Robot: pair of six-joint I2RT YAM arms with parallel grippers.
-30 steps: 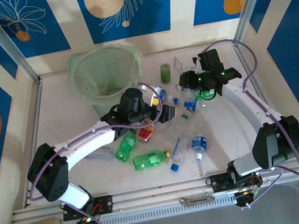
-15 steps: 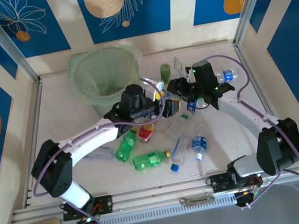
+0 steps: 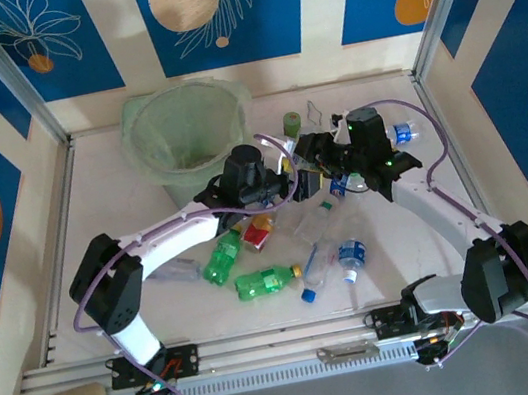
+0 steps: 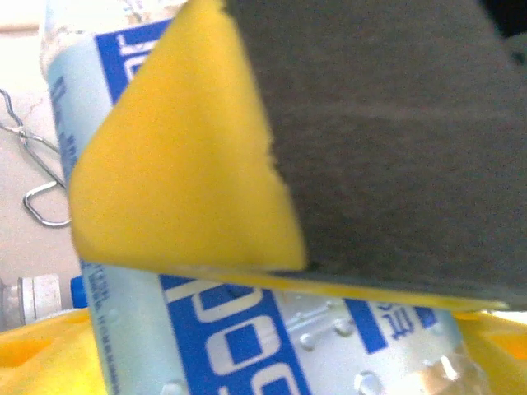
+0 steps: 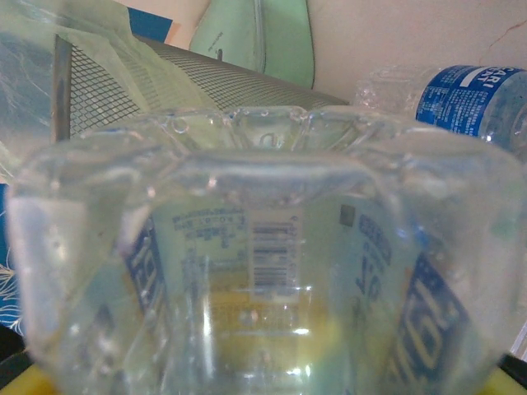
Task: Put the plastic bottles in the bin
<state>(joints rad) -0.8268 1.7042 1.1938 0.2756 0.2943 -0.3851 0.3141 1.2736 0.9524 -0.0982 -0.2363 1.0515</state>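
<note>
We see the left pincer (image 3: 294,180) pushed farther out over the heap than a second ago. The bin (image 3: 146,126) stands close by, up and to the left of it. In the left wrist view a blue-labelled bottle (image 4: 247,346) lies between its yellow pads (image 4: 181,164). Whether the pads press on it we cannot tell.

The right pincer (image 3: 321,154) has swung leftward since the earlier picture and now faces the left one at close quarters. It is pressed together on a clear bottle (image 5: 263,271), seen base-on from its wrist.

Behind the right pincer, beside its wrist, a loose bottle (image 3: 400,132) lies on the table (image 3: 113,202); a second ago the arm covered it.

Nearward of both pincers, a green bottle (image 3: 268,280) and the red-labelled bottle (image 3: 255,231) lie where they did before.
</note>
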